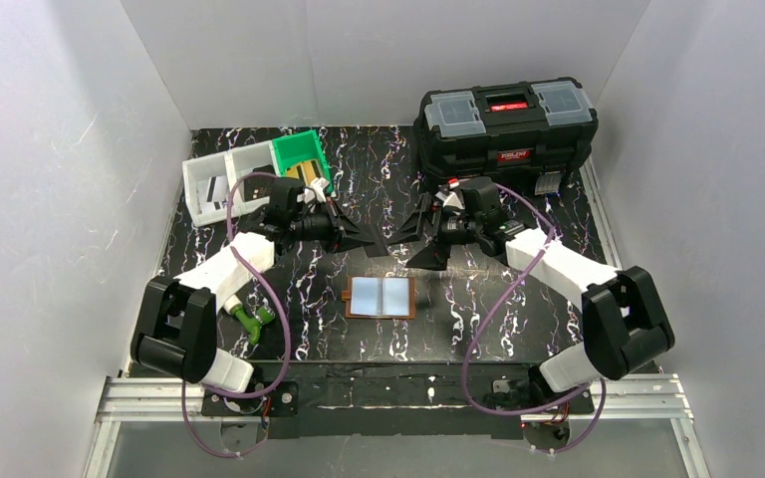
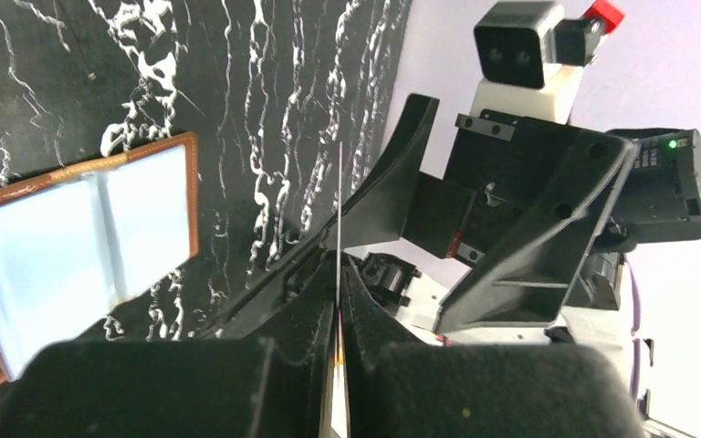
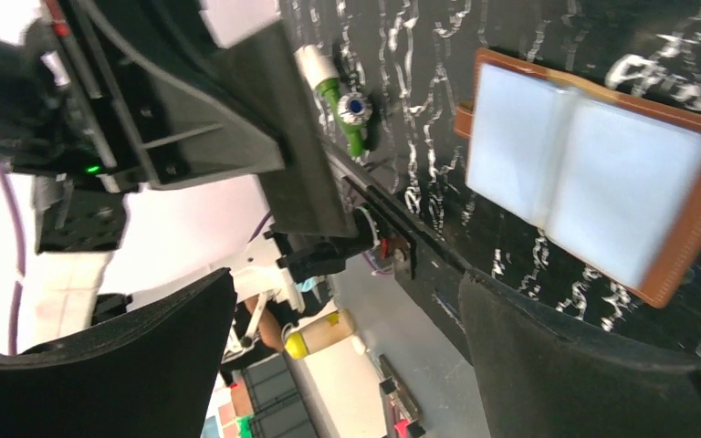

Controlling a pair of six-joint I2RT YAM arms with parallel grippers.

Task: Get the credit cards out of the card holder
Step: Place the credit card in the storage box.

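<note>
Left gripper (image 1: 373, 242) clamps a credit card (image 2: 340, 201); right gripper (image 1: 419, 242) spread wide; card holder (image 1: 382, 297) lies open near both

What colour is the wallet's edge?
The card holder has a brown rim; right wrist view shows it best.

Both arms reach forward and bend inward, so the left end effector (image 1: 367, 240) and the right end effector (image 1: 416, 239) face each other, tips close together. The left one's jaws are pinched on a thin credit card (image 2: 340, 205) seen edge-on. The right one's jaws are spread wide just opposite it.
</note>
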